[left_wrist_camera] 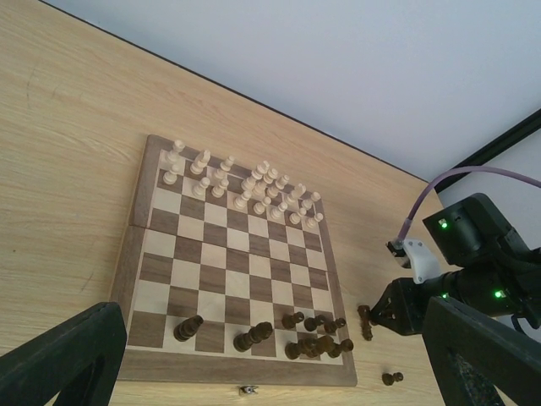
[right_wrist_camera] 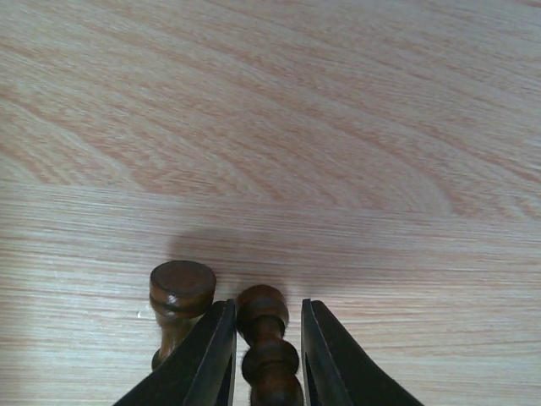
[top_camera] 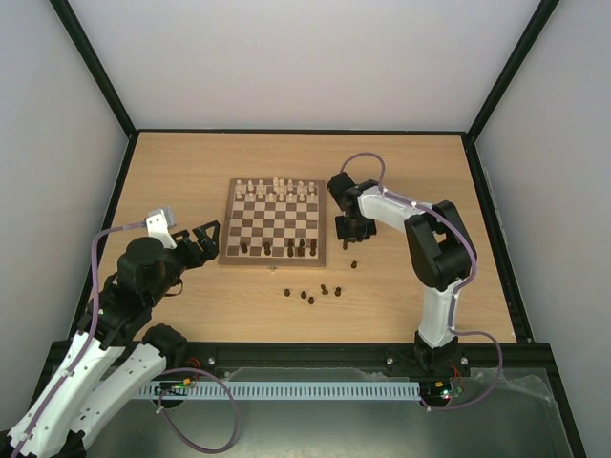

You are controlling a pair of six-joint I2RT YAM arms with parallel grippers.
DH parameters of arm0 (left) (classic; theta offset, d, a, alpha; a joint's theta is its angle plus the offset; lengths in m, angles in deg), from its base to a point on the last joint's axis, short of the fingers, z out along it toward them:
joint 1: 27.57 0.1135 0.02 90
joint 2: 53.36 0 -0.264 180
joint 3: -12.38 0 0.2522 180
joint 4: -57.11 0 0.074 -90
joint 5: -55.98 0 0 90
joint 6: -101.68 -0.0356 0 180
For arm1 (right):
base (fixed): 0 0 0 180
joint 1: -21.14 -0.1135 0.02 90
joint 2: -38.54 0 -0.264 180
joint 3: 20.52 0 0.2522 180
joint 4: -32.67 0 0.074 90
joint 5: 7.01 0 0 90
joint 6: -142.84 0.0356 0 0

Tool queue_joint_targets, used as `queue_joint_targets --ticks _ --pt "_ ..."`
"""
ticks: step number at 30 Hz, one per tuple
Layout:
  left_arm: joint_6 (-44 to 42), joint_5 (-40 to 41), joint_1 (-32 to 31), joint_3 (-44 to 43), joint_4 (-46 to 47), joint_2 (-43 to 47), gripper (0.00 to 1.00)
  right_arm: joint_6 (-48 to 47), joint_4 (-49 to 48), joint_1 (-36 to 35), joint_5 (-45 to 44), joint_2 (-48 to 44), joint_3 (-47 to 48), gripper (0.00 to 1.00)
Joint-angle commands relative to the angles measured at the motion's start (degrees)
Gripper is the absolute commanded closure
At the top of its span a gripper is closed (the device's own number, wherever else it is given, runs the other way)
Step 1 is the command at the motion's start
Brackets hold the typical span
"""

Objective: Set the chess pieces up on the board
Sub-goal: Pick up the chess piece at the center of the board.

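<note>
My right pincer (right_wrist_camera: 266, 306) sits nearly closed round a dark chess piece (right_wrist_camera: 269, 355), firm grip unclear (second dark piece (right_wrist_camera: 182, 292) just outside my jaws), so squeeze centred, lift straight.

L arm (top_camera: 143, 272) bent, L claw (top_camera: 208, 239) wide open (off to one side); R arm (top_camera: 434, 248) reaches fwd, R claw (top_camera: 349, 232) low, almost closed.

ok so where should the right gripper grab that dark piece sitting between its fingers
Grip the dark piece on its ridged stem, below the rounded knob, closing across its narrow width. Come in as the right gripper stands, one finger each side, since the stem runs in line with the fingers. A second dark piece sits just outside one finger, so it may get nudged.
</note>
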State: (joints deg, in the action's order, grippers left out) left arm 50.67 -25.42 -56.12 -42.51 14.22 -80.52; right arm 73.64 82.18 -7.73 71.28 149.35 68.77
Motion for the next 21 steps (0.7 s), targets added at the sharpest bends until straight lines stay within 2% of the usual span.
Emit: queue_joint_targets --ticks 1,9,21 --pt "-0.35 -0.16 0.37 0.61 1.13 -0.26 0.01 0.19 -0.03 0.36 0.14 2.59 -0.46 0.77" --pt "-0.47 -0.08 0.38 0.57 0.91 -0.09 0.01 0.37 -0.58 0.40 0.50 3.04 -1.07 0.85" --pt "-0.22 -0.16 0.39 0.71 0.91 -0.18 0.01 1.35 3.58 0.39 -0.67 -6.88 0.03 0.89"
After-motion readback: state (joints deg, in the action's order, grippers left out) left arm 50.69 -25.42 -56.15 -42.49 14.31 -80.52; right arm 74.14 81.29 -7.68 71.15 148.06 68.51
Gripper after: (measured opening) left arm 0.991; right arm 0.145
